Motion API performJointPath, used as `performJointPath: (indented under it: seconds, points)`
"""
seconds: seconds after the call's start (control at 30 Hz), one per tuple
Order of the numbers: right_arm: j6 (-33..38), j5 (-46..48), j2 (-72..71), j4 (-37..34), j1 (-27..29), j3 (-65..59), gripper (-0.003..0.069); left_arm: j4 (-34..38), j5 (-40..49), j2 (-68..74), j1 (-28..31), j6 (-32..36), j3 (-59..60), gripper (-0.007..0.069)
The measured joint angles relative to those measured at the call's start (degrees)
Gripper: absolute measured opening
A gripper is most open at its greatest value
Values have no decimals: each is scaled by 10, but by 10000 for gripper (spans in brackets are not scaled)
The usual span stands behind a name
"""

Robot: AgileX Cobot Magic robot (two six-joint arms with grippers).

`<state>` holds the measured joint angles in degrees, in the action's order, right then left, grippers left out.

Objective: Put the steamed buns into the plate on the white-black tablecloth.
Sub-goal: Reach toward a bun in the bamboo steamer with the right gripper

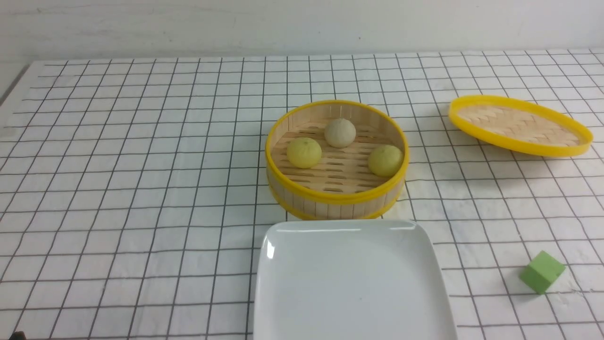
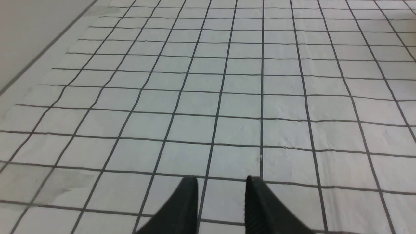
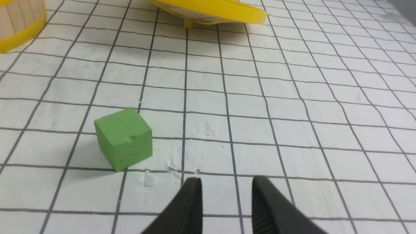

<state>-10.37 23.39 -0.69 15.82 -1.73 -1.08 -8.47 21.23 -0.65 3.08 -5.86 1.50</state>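
The plate (image 1: 349,283) runs off the front view's bottom edge, so its near rim is out of sight. Of the left gripper (image 2: 222,182) and the right gripper (image 3: 226,182), only the dark fingertips show. The right wrist view clips the steamer (image 3: 19,22) and the lid (image 3: 211,9). A dark speck (image 1: 16,336) at the front view's corner is too small to tell.

1. Cloth (image 2: 227,97) filling nearly the whole view: white, with thin black grid lines forming small squares.
2. Slightly wrinkled, so some lines bend; fine puckers near the middle.
3. Beyond the cloth's edge, a plain grey strip (image 2: 22,39), too bare to identify.
4. Left tool (image 2: 221,179) over the cloth: two black fingers (image 2: 182,211), each tapering to a tip, one ribbed on its inner face.
5. Tips parted, with bare cloth and a few grid lines showing in the gap.
6. Faint grey shadow (image 2: 55,185) on the cloth to one side of the fingers.
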Motion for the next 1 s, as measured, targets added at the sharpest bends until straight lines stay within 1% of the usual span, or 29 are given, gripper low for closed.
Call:
performJointPath:
  seconds: [0.5,0.53,0.57,0.6,0.63,0.67,0.7,0.77,0.8,0.83,0.87,0.9,1.0]
  points:
    - [-4,-5,0,5,0,-1,240,5,0,0,0,-5,0,241]
    - [-15,-10,0,-8,0,-1,240,23,0,0,0,-22,0,241]
    - [-47,-20,0,-48,0,-3,240,76,0,0,0,-58,0,241]
    - [-53,-22,0,-55,0,-3,240,85,0,0,0,-66,0,241]
    - [-109,-31,0,-126,0,-3,240,178,1,0,0,-137,0,241]
    - [-117,-32,0,-135,0,-3,240,190,1,0,0,-146,0,241]
    - [-169,-36,0,-200,0,-3,240,268,5,0,0,-208,0,241]
    - [-229,-37,0,-277,0,-3,240,354,8,0,0,-276,1,241]
    - [-255,-37,0,-308,0,-3,240,385,9,0,0,-302,1,241]
    - [-264,-37,0,-313,0,-3,240,390,9,0,0,-310,1,241]
    - [-288,-38,0,-340,0,-3,240,421,9,0,0,-332,1,241]
    - [-297,-39,0,-350,0,-3,240,434,9,0,0,-341,1,241]
    - [-307,-55,0,-363,0,-4,240,445,-7,0,0,-355,1,241]
